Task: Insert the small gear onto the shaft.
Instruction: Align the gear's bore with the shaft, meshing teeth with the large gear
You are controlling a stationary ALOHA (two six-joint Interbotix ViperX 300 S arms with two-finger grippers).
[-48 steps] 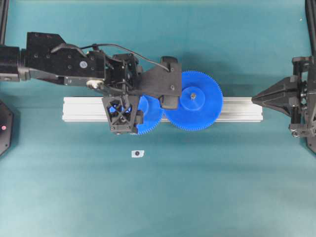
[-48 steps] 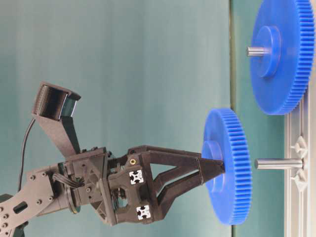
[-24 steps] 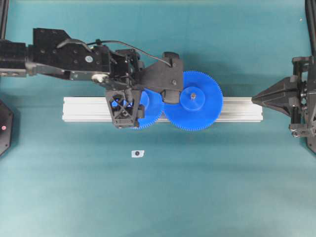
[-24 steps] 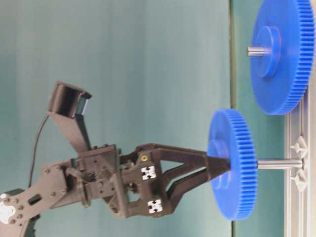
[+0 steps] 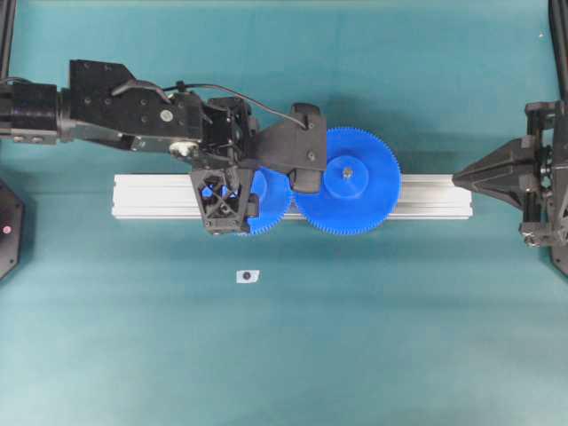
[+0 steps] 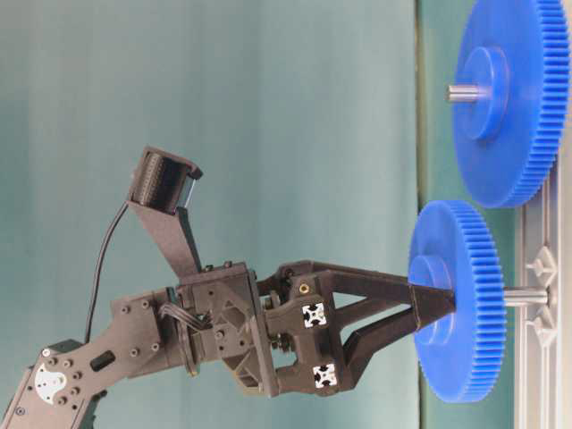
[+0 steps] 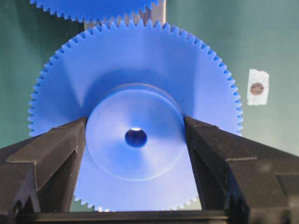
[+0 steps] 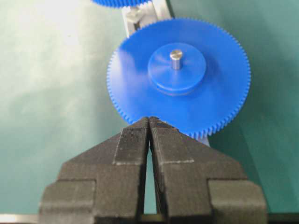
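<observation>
Item one, surroundings: I see a ribbed aluminium rail (image 5: 426, 197) lying across a teal mat (image 5: 355, 355); the wider blue gear (image 5: 348, 181) sits on its own grey pin over the rail, its teeth right beside those of the small gear (image 6: 456, 300); a small white tag with a dark dot (image 5: 248, 276) lies on the mat below the rail, well apart from everything; the left arm's black camera bracket covers part of the wider gear from overhead, and the gripper body hides most of the small gear there.

Item two, the small gear: blue plastic, matte, fine even teeth, raised round hub with a dark centre hole; in the table-level view it is threaded on the shaft (image 6: 525, 296), a plain grey metal rod standing off the rail, with a short length of bare rod between gear and rail; whether its teeth already mesh with the wider gear I cannot quite tell.

Item three, left gripper (image 7: 135, 135): black printed plastic, angular tapered fingers (image 7: 56, 149); clamped on the small gear's hub, one finger on each side.

Item four, right gripper (image 8: 149, 122): same black build, ridged pads; fingertips pressed together on nothing, parked near the rail's right end, facing the wider gear.
</observation>
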